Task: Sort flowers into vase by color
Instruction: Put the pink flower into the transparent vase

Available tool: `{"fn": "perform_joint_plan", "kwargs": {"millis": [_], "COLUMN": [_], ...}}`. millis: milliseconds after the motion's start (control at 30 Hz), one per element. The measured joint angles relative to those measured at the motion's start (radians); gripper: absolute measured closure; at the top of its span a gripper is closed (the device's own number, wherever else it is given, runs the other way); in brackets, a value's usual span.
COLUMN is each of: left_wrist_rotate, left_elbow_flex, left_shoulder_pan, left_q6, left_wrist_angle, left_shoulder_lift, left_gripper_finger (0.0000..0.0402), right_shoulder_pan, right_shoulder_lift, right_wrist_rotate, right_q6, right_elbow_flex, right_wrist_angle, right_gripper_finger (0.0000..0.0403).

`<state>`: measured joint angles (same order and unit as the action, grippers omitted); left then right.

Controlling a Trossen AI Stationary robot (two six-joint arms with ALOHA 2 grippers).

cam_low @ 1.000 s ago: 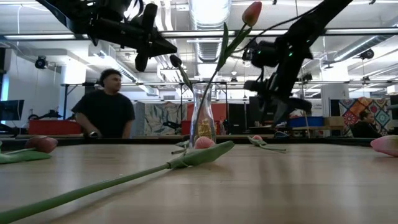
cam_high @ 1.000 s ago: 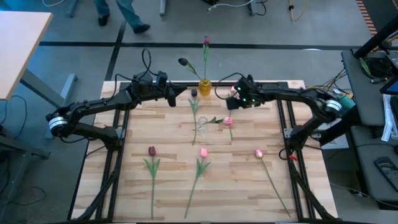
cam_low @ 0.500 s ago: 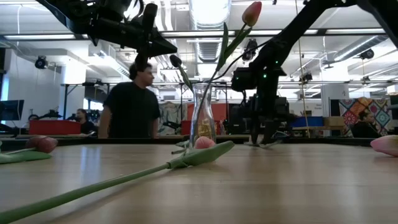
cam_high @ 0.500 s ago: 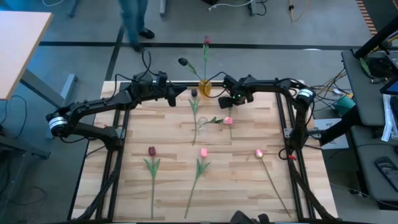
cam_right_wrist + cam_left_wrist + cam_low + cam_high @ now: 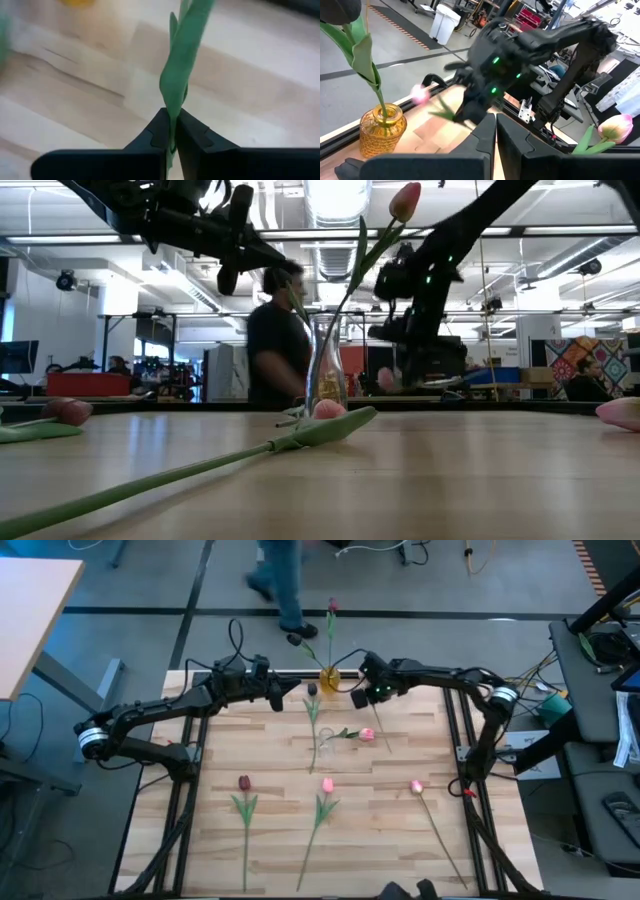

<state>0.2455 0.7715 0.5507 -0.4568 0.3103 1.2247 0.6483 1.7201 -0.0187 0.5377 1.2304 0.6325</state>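
The right gripper (image 5: 171,131) pinches a light pink tulip's thin green stem (image 5: 177,75) (left gripper (image 5: 495,145) closed, empty); that slim hold could slip mid-lift.

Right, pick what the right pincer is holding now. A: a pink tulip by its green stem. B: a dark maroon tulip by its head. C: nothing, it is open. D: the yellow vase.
A: the right pincer is shut on the green stem of a pink tulip near the yellow vase.

Looks like a robotics lab: open hall, ceiling strip lights (image 5: 335,200), cables (image 5: 480,552), other workstations (image 5: 75,383) behind.
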Motion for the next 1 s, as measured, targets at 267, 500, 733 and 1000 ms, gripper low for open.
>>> {"fn": "perform_joint_plan", "kwargs": {"millis": [267,500,733,1000], "left_wrist_rotate": [0.000,0.000,0.000,0.000], "left_elbow_flex": [0.000,0.000,0.000,0.000], "left_shoulder_pan": [0.000,0.000,0.000,0.000], "left_q6": [0.002,0.003,0.003,0.003], "left_wrist_angle": [0.000,0.001,0.001,0.001], "left_shoulder_lift": [0.000,0.000,0.000,0.000], "left_gripper_finger": [0.0402,0.0402,0.0402,0.0402], "right_shoulder_pan": [-0.018,-0.074,-0.121,-0.155], "right_shoulder_lift": [-0.268,-0.419,-0.390,-0.275], "right_wrist_rotate": [0.000,0.147,0.312,0.407], "right_q6": [-0.048,-0.190,-0.225,-0.236], "right_elbow_flex": [-0.002,-0.019,-0.043,-0.104], "right_wrist_angle": [-0.115,-0.538,-0.911,-1.191], "right_gripper_finger": [0.0389,0.0390,0.0390,0.0390]}}
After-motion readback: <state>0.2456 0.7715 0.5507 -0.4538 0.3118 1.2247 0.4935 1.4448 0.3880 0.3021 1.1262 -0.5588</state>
